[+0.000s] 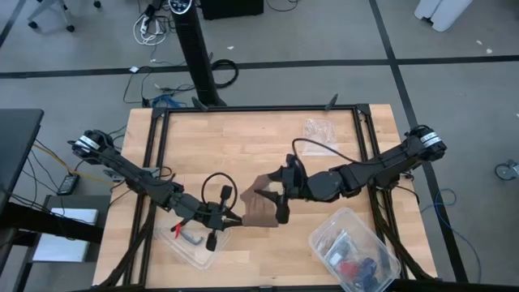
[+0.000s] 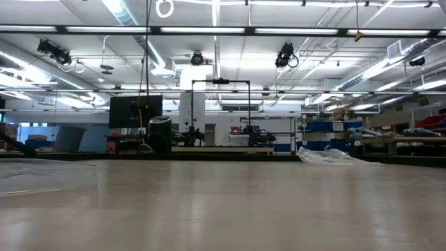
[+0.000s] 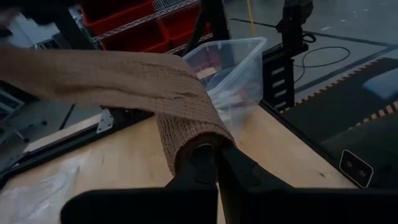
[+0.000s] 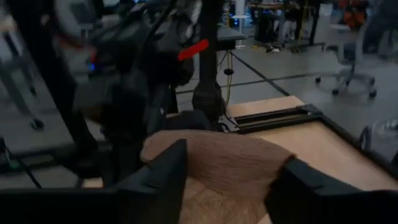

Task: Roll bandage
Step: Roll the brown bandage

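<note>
Just one bandage, left hand clamping it, right hand parted around it.

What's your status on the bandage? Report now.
Left gripper shut on bandage roll end. Right gripper open, fingers astride the loose band. Nothing in the way.

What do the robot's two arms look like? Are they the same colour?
Yes. Both arms are dark, almost black, built from jointed segments. The left arm and the right arm each have a pale silver ring near the shoulder. Thin black cables loop beside them. The right gripper has chunky dark jaws.
</note>
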Robot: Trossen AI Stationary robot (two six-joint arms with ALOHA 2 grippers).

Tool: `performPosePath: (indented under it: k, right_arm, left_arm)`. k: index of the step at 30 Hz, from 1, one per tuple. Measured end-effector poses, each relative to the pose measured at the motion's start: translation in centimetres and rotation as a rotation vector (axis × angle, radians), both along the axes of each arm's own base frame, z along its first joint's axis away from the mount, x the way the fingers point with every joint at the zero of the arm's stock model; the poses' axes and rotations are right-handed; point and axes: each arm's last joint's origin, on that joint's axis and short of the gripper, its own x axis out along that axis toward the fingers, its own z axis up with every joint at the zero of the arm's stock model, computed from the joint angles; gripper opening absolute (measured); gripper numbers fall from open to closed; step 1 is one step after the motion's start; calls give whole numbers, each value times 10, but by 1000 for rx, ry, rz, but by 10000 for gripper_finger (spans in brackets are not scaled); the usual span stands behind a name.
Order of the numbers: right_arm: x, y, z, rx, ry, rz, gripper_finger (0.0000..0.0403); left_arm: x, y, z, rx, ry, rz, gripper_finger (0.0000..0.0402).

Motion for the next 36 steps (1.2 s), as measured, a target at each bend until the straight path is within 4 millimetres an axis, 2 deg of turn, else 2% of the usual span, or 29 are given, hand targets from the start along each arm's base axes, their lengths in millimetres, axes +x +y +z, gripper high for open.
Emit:
performPosePath:
  k: [5, 10, 16, 22, 29, 36]
  right_arm:
    - [-7, -13, 6, 108, 0, -53, 250]
    - [-5, -26, 2, 143, 43, -94, 278]
    - [0, -36, 0, 203, 55, -46, 279]
    - [1, -31, 6, 168, 28, 77, 277]
    - [-4, -32, 21, 265, 130, 85, 270]
    - [-6, -52, 42, 357, 167, 68, 271]
  left_arm:
    - [0, 0, -1, -14, 17, 9, 1]
    - [0, 0, -1, -24, 12, -5, 1]
    - [0, 0, -1, -30, 15, -16, 1]
    - [-1, 0, -2, -33, 32, -21, 1]
    - [-1, 0, -5, -27, 54, -19, 1]
    - [-1, -1, -5, -31, 56, -34, 1]
